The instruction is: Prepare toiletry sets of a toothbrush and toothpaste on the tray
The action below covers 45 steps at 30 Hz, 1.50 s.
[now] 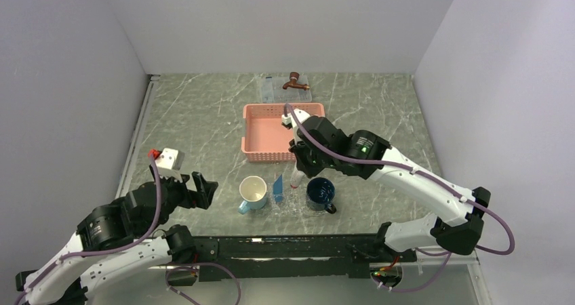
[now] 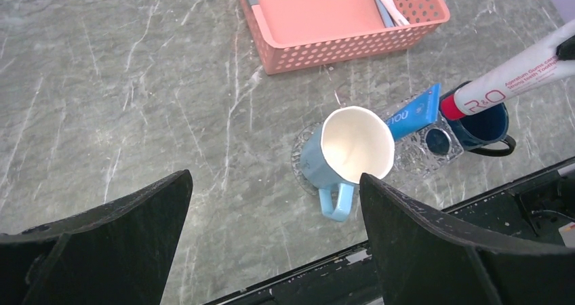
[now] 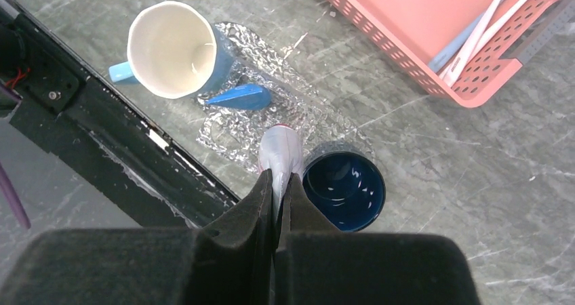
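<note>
Where the bases sit, left arm: folded low at the table's near left, left gripper (image 1: 196, 188) spread wide, holding nothing.
Tray (image 3: 234, 125): clear, a light-blue mug (image 1: 253, 192) at its left end and a dark blue mug (image 1: 320, 192) at its right, both empty.
Toothpaste (image 1: 278, 188): blue tube tilted on the tray between the mugs.
Right arm: reaching in, right gripper (image 3: 278, 186) clamped on a white R&O tube (image 2: 515, 81), red cap down beside the dark mug.
Pink basket (image 1: 271, 156): toothbrushes (image 3: 488, 27) inside.

I see desk (image 1: 196, 115) grey marble, white veining. Basket (image 1: 268, 156) salmon-pink, dotted perforations. One mug (image 1: 252, 193) light blue, cream inside; other mug (image 1: 320, 193) dark navy. Toothpaste (image 2: 413, 112) bright blue, white lettering. White tube (image 2: 515, 81): red cap, red lettering. Tray (image 3: 224, 132) clear, crinkled glitter. Toothbrushes (image 3: 474, 37) whitish and blue.
</note>
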Motion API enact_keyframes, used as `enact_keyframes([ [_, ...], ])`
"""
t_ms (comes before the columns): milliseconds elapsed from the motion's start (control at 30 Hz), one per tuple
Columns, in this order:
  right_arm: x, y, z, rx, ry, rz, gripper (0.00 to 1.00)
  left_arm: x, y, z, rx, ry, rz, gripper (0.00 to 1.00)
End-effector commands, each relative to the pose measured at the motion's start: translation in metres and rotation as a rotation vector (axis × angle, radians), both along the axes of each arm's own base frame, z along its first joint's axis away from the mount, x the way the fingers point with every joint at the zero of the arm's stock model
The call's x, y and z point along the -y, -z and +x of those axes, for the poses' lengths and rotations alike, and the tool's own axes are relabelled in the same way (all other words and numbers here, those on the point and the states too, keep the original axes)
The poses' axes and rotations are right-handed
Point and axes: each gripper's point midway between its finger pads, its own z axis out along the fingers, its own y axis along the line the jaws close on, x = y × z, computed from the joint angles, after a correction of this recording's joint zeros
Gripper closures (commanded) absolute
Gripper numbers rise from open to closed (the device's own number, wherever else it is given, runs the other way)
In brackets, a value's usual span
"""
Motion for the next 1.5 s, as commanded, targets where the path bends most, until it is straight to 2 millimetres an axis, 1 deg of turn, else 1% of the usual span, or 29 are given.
enact_keyframes([
  [0,-0.016,-0.010,0.014,0.075,0.049,0.058,1.00,-0.008,-0.005,0.005,0.048,-0.067,-0.090,0.01],
  [267,-0.023,0.007,0.015,0.072,0.055,0.042,1.00,-0.014,0.004,0.005,0.056,-0.092,-0.116,0.01],
  [467,-0.026,0.019,0.016,0.062,0.060,0.031,1.00,-0.009,0.008,0.005,0.044,-0.080,-0.097,0.01],
  [667,-0.026,0.031,0.018,0.060,0.078,0.029,1.00,-0.005,0.010,0.006,0.036,-0.067,-0.072,0.01],
  [1100,-0.026,0.053,0.020,0.057,0.112,0.040,1.00,-0.008,0.011,0.007,0.040,-0.079,-0.069,0.01],
  [1333,-0.025,0.063,0.018,0.053,0.125,0.036,1.00,-0.009,0.010,0.007,0.042,-0.082,-0.067,0.01],
  [1467,-0.025,0.065,0.016,0.057,0.135,0.033,1.00,-0.008,0.011,0.008,0.041,-0.082,-0.063,0.01],
])
